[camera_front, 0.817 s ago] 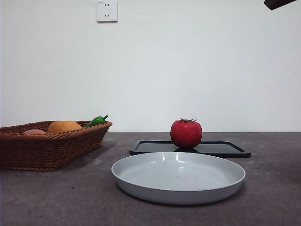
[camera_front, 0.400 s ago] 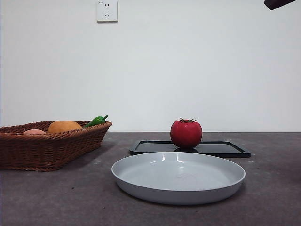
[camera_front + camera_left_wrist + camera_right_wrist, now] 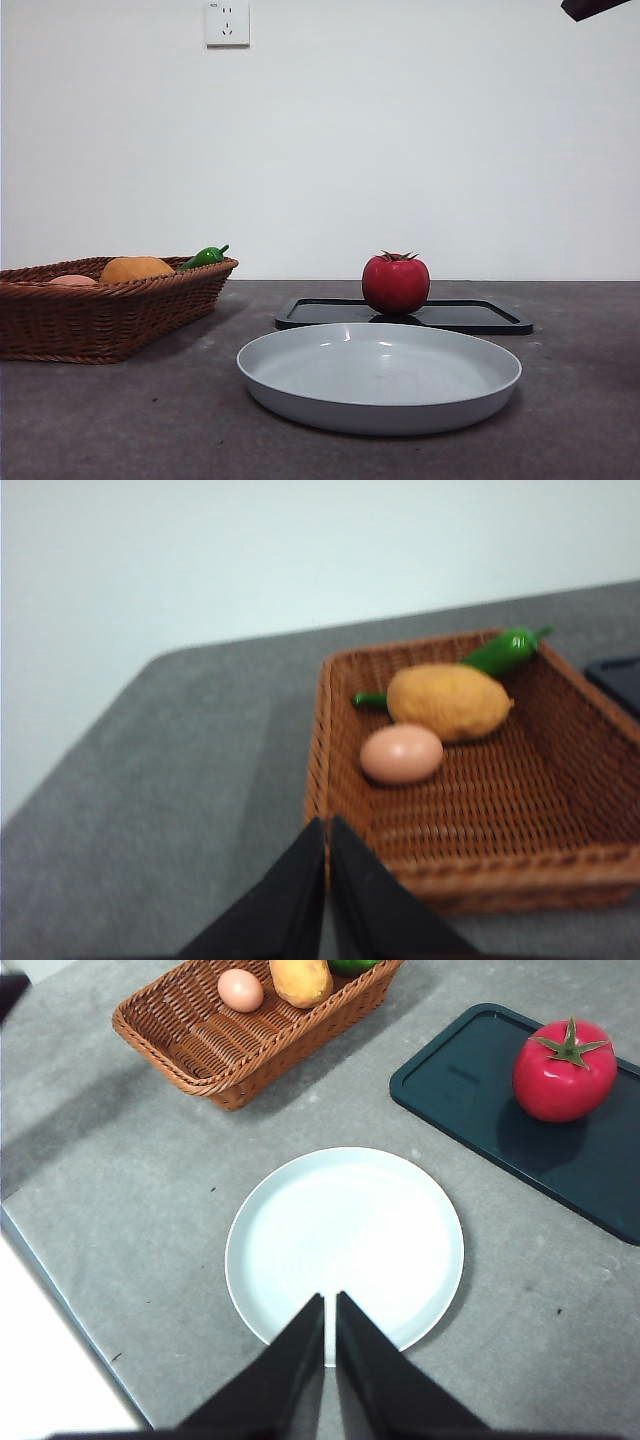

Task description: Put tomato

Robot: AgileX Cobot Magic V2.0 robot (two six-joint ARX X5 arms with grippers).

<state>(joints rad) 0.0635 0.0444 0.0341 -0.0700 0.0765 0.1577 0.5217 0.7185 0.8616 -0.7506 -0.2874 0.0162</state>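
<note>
The glossy red tomato [image 3: 395,284] with its green stem cap stands on a black tray [image 3: 480,316] behind a pale grey plate [image 3: 379,376]; the right wrist view shows the tomato [image 3: 563,1069] on the tray [image 3: 480,1100] too. My right gripper [image 3: 329,1305] is shut, high up, off to the right of the plate [image 3: 345,1245], well apart from the tomato. My left gripper [image 3: 327,830] is shut with nothing in it, hovering by the near edge of the wicker basket [image 3: 480,810]. In the front view only a dark arm tip [image 3: 597,8] shows at the top right corner.
The wicker basket [image 3: 100,310] at the left holds an orange-yellow fruit [image 3: 448,701], a pink egg-like item [image 3: 401,754] and a green pepper [image 3: 505,651]. A wall socket [image 3: 227,22] is on the back wall. The table edge [image 3: 60,1290] lies close to the plate.
</note>
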